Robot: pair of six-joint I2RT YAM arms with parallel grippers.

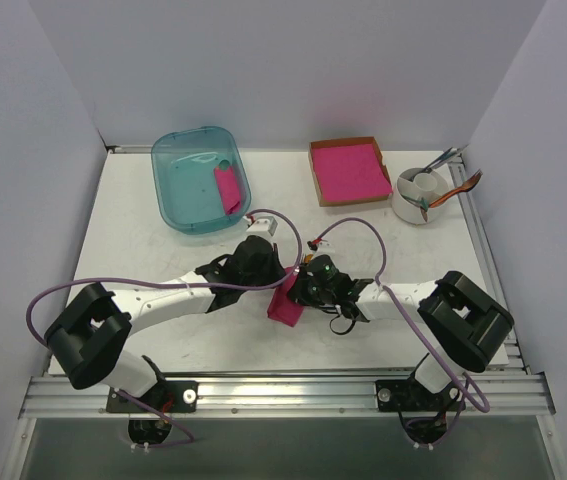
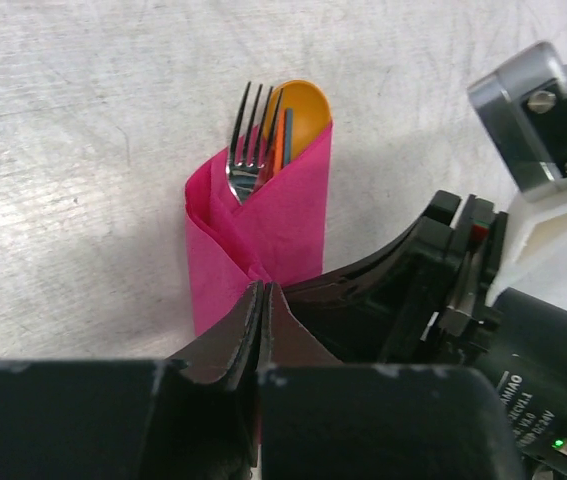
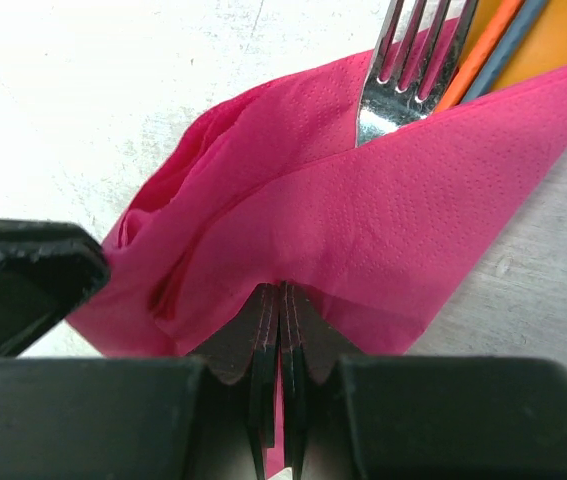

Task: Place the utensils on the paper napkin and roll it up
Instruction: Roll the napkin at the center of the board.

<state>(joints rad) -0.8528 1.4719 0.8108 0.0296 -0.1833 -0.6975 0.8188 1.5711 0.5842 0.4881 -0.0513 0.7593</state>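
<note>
**Left wrist view.** Nearest the lens, the left gripper (image 2: 261,292) has its fingers pressed together, tips at the loose side flap of the paper napkin (image 2: 273,220). Whether paper is caught between them cannot be told. The napkin lies on the table (image 2: 63,200), wrapped around the fork (image 2: 248,150) and the spoon (image 2: 303,110). Both heads stick out of the far, open end.

**Right wrist view.** The right gripper (image 3: 281,300) is closed, with a sliver of pink paper pinched between its fingers at the overlapping flap.

*Handling:* The sheet is likely thin, soft and very light. It probably tears under a hard pull and springs open if released. The utensils look stiff, smooth and light, so they may slide out of the open end if the bundle tips. The best hold is probably on the wrapped body at the loose flap, not on the protruding heads.

**Top view.** The bundle sits mid-table, towards the near edge, between the two wrists. The tabletop is white, matte and slightly scuffed, with pale walls on three sides. Along the far edge stand a teal tub (image 1: 178,190), a cardboard tray of pink sheets (image 1: 348,170) and a white cup (image 1: 418,195) of cutlery, all well apart from the bundle.
</note>
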